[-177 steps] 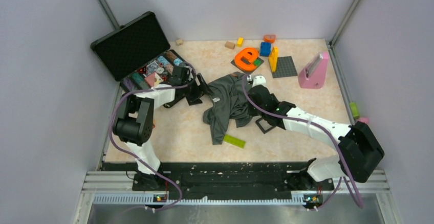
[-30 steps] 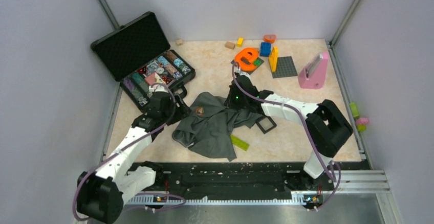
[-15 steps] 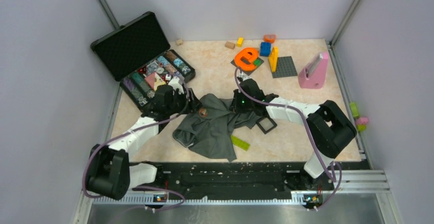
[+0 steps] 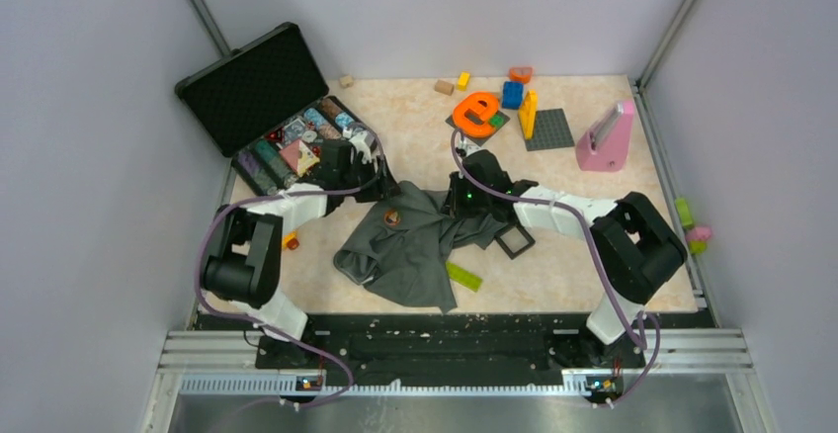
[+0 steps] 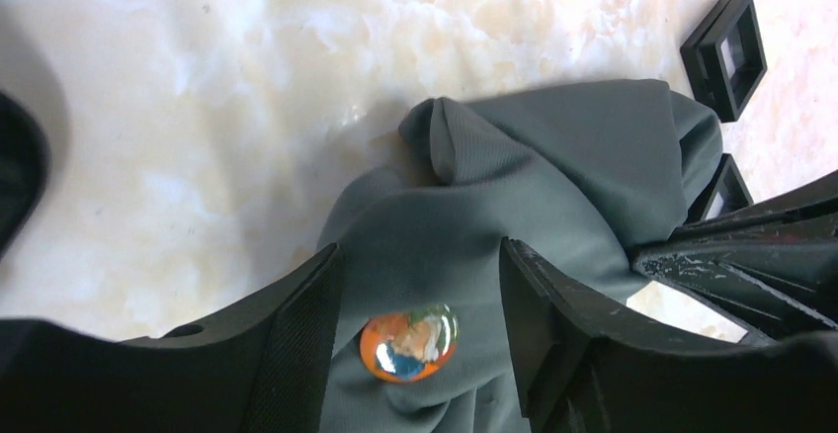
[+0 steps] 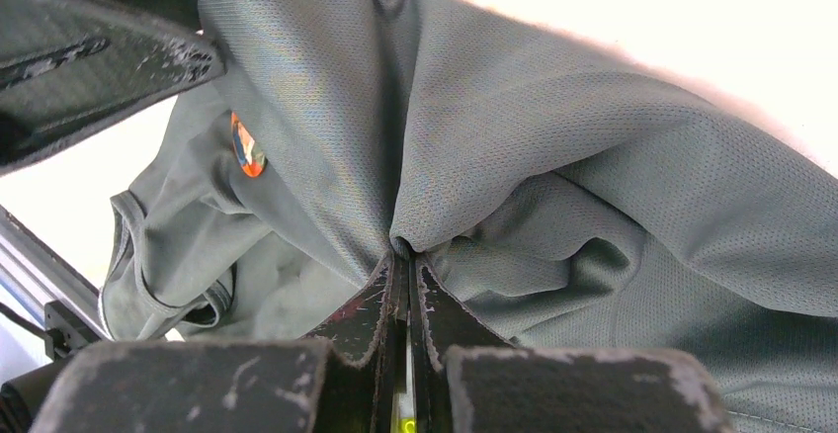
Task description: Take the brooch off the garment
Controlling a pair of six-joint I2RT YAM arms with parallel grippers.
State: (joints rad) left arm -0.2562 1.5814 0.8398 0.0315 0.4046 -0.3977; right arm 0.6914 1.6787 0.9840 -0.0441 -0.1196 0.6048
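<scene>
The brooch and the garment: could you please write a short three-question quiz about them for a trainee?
1. True or false: the right hand is shut on a fold of the garment.
2. Where is the brooch? A) gripped by the right hand; B) on the garment, near the open fingers of the left hand; C) under the garment.
3. What colour is the square frame beside the garment?
Key: 1 true; 2 B; 3 black.
</scene>
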